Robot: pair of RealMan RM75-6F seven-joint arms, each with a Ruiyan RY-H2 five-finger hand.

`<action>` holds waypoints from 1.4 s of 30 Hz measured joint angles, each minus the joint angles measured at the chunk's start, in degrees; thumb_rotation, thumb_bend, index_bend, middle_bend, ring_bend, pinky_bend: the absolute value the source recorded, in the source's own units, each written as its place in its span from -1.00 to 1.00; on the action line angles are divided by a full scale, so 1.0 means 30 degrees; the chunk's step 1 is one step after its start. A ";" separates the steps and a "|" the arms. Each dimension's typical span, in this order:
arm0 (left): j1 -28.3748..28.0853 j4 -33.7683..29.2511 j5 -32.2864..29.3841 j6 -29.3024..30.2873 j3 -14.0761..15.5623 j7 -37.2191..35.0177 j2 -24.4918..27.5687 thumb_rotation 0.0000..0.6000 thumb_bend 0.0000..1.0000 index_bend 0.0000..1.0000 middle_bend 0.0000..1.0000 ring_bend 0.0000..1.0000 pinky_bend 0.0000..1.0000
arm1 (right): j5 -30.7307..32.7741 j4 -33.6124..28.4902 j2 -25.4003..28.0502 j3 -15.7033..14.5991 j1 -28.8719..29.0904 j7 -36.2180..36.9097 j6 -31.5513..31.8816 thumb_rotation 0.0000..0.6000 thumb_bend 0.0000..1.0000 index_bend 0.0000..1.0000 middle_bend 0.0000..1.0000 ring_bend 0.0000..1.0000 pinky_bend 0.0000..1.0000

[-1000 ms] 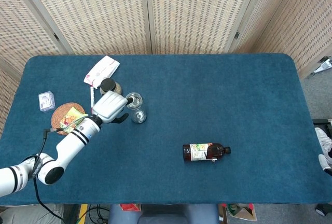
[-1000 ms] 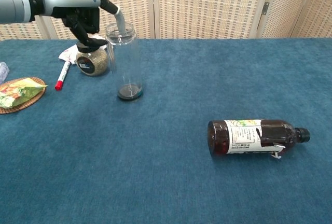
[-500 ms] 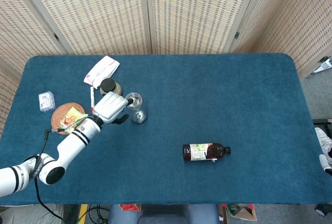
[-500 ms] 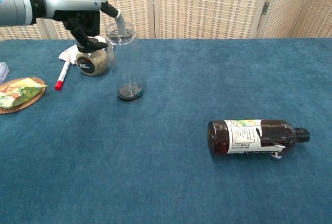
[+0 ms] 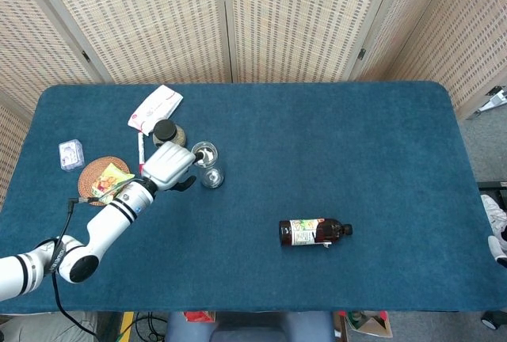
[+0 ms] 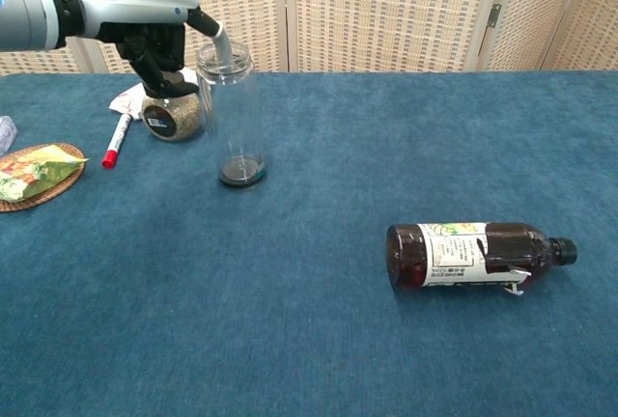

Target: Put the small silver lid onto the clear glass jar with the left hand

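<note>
The clear glass jar [image 6: 230,113] stands upright left of the table's middle and shows from above in the head view [image 5: 209,169]. A small silver ring at its mouth [image 5: 204,152] looks like the small silver lid; the chest view does not show it plainly. My left hand [image 6: 159,41] hovers just left of the jar's top. One pale finger slants down to the rim and the dark fingers curl underneath. In the head view my left hand [image 5: 170,164] sits beside the jar's mouth. Whether it still pinches the lid is unclear. My right hand is out of sight.
Behind the hand stand a grain-filled jar with a black cap [image 6: 172,118], a red-capped marker [image 6: 116,139] and a white packet [image 5: 155,108]. A woven coaster with a snack bag [image 6: 34,174] lies at far left. A brown bottle [image 6: 478,255] lies on its side at right.
My left hand has not moved, and its pale fingertip still sits at the jar's left rim. The jar has not moved.
</note>
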 measured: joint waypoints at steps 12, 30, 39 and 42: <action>0.0028 -0.0085 -0.0398 0.0153 -0.0001 0.0187 0.0268 1.00 -0.13 -0.35 1.00 1.00 1.00 | 0.0010 -0.0022 0.0012 0.0019 0.0041 -0.0033 -0.0078 1.00 -0.40 -0.93 -0.63 -0.70 -0.67; 0.0017 0.0105 -0.0531 0.0015 0.0309 0.0369 0.0025 1.00 -0.13 -0.35 1.00 1.00 1.00 | 0.0036 -0.0055 0.0010 0.0015 0.0028 -0.0099 -0.0089 1.00 -0.40 -0.94 -0.63 -0.70 -0.67; 0.0022 0.0089 -0.0539 0.0102 0.0241 0.0337 0.0145 1.00 -0.13 -0.35 1.00 1.00 1.00 | 0.0051 -0.0051 0.0008 0.0023 0.0048 -0.0108 -0.0132 1.00 -0.40 -0.93 -0.63 -0.70 -0.67; 0.0066 -0.0005 -0.0575 0.0272 0.0154 0.0306 0.0272 1.00 -0.13 -0.35 1.00 1.00 1.00 | 0.0044 -0.0054 0.0010 0.0028 0.0052 -0.0103 -0.0125 1.00 -0.40 -0.93 -0.63 -0.70 -0.67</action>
